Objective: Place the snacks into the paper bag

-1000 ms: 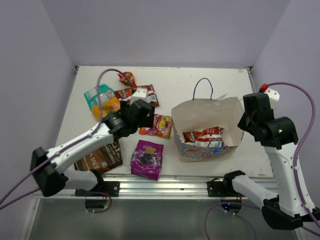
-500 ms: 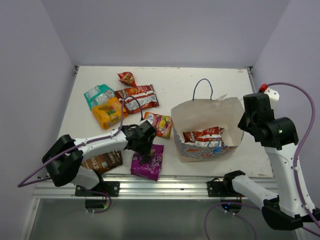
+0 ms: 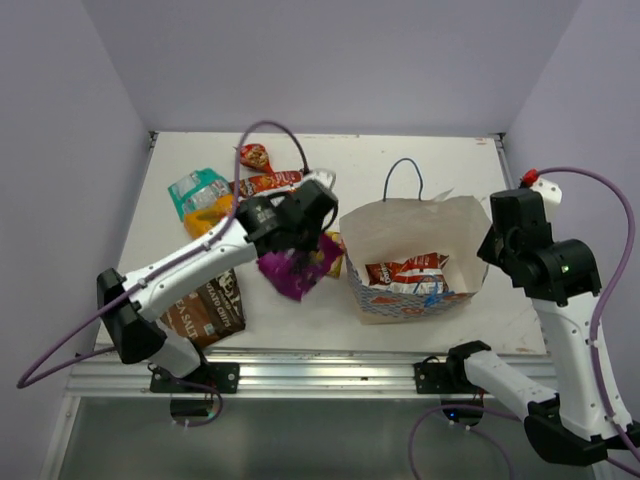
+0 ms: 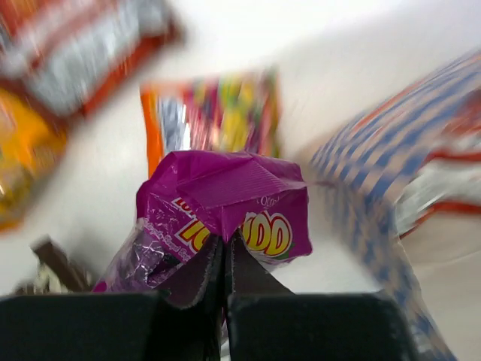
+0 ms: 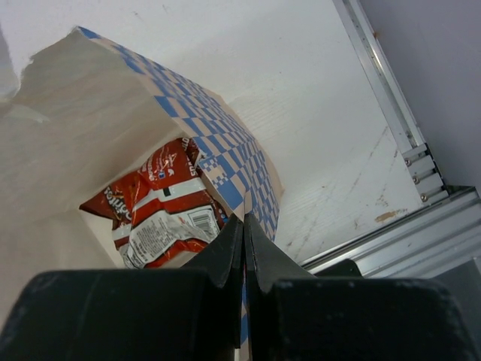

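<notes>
My left gripper (image 3: 298, 250) is shut on a purple snack packet (image 3: 292, 273), which hangs off the table just left of the paper bag (image 3: 415, 232). In the left wrist view the fingertips (image 4: 225, 244) pinch the purple packet (image 4: 225, 192) near its middle. The white bag stands open, and a red-and-silver chip packet (image 3: 405, 272) lies inside. My right gripper (image 5: 243, 219) is shut on the paper bag's blue-checked right wall (image 5: 225, 162), holding the mouth open. A multicoloured packet (image 4: 210, 113) lies on the table beyond the purple one.
Left of the bag lie a teal packet (image 3: 195, 187), an orange one (image 3: 205, 213), a small red one (image 3: 255, 156), a red-and-silver chip bag (image 3: 268, 183) and a brown packet (image 3: 205, 305). A metal rail (image 3: 330, 372) runs along the near edge. Blue cord handle (image 3: 405, 172) rises behind the bag.
The left gripper came down open onto the purple packet, shut on it and lifted it up and toward the bag. The right arm and the bag have not moved.
</notes>
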Tool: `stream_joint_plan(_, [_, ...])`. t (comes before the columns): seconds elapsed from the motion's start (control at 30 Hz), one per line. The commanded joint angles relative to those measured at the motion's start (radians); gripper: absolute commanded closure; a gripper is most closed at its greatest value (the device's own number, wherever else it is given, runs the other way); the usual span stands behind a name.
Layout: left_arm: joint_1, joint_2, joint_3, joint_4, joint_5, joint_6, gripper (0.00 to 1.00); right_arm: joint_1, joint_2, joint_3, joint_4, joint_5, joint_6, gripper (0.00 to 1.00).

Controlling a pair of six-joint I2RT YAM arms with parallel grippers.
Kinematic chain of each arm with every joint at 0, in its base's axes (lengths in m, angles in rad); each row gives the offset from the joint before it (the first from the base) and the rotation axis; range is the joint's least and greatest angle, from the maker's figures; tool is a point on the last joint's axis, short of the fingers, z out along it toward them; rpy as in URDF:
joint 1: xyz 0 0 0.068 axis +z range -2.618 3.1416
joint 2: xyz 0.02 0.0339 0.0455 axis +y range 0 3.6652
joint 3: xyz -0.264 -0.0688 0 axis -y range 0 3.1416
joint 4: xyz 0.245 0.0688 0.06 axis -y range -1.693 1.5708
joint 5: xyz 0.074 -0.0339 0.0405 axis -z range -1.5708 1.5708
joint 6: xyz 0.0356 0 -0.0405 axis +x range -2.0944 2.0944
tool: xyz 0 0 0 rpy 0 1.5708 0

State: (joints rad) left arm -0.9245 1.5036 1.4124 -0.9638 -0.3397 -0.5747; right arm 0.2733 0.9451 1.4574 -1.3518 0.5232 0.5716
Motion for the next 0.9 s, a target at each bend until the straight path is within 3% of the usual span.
stream_joint_plan(0.0, [-0.02, -0.004, 0.593, -0.038, -0.182, 0.087, 1.0, -0.005, -0.023, 0.029, -0.239, -0.005, -0.013, 1.0])
stream_joint_plan(0.1, [-0.057, 0.133, 0.866, -0.033, -0.053, 0.157, 1.0, -0.006, -0.023, 0.024, -0.239, -0.002, -0.013, 1.0])
stream_joint_plan(0.13, [-0.069, 0.15, 0.864, -0.004, -0.004, 0.168, 1.0, -0.006, -0.02, 0.023, -0.239, -0.003, -0.012, 1.0])
stream_joint_plan(0.3, [-0.108, 0.115, 0.613, 0.259, 0.243, 0.125, 1.0, -0.006, -0.012, 0.027, -0.239, 0.006, -0.016, 1.0])
stream_joint_plan(0.43, [-0.14, 0.13, 0.493, 0.349, 0.295, 0.119, 1.0, -0.005, -0.008, 0.027, -0.239, 0.009, -0.022, 1.0])
stream_joint_plan(0.77, [-0.186, 0.242, 0.526, 0.432, 0.315, 0.173, 0.97, -0.006, -0.005, 0.014, -0.234, 0.005, -0.027, 1.0])
stream_joint_plan(0.8, [-0.192, 0.257, 0.536, 0.424, 0.314, 0.179, 0.82, -0.005, -0.005, 0.011, -0.233, 0.004, -0.03, 1.0])
stream_joint_plan(0.83, [-0.195, 0.257, 0.542, 0.403, 0.291, 0.183, 0.41, -0.006, -0.005, 0.009, -0.23, 0.003, -0.032, 1.0])
stream_joint_plan(0.87, [-0.197, 0.253, 0.545, 0.393, 0.263, 0.188, 0.27, -0.006, -0.005, 0.008, -0.228, 0.001, -0.032, 1.0])
